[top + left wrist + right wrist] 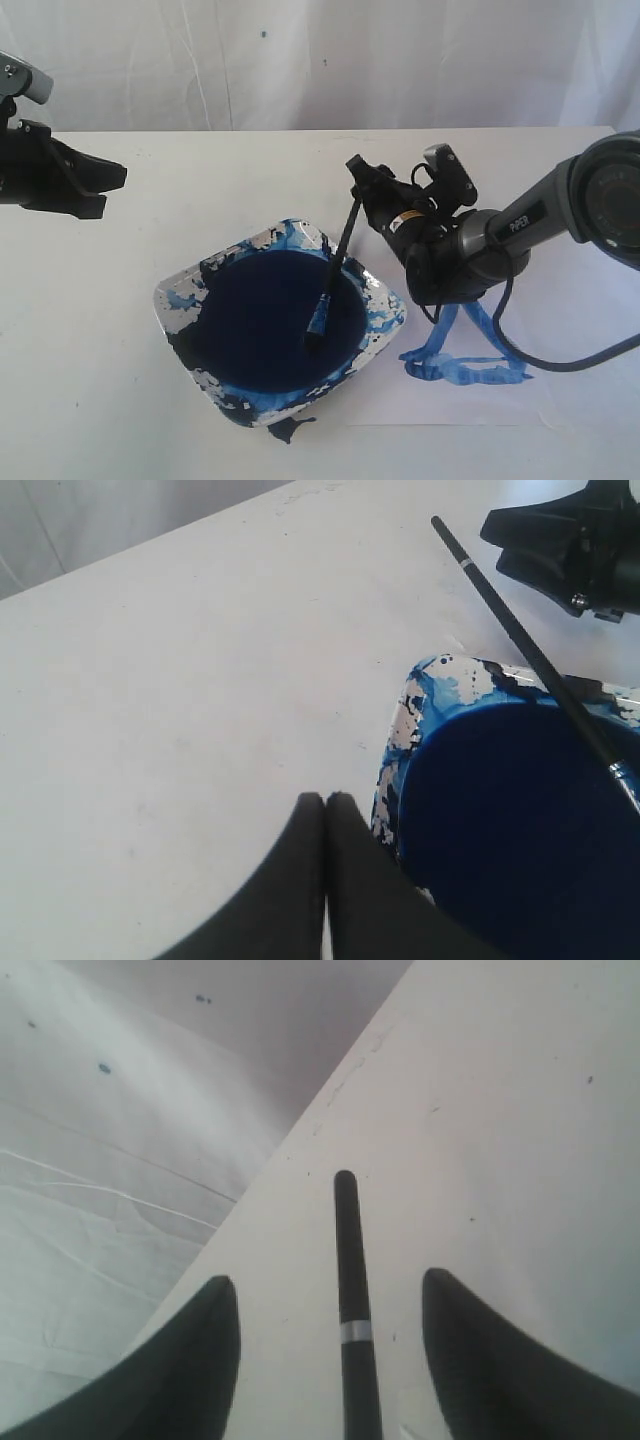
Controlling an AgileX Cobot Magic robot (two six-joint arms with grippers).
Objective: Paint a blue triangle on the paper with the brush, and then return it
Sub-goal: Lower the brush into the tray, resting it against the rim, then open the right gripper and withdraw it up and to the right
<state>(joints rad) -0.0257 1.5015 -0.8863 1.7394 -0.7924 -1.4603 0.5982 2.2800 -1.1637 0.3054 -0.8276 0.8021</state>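
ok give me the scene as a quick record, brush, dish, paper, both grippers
brush: bristle end in the paint dish, handle leaning up over the rim
paint dish: holds a dark blue pool, rim splashed with blue
blue triangle: painted, right of the dish, partly hidden by the right arm
paper: flat under the triangle
right gripper: open, jaws either side of the brush handle, not touching
left gripper: shut, empty, left of the dish

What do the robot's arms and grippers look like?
The left gripper and the right gripper are black, with broad fingers tapering to rounded tips. The right arm is grey, marked "PiPER" in white, with a small yellow label near its wrist and a black cable looping below.
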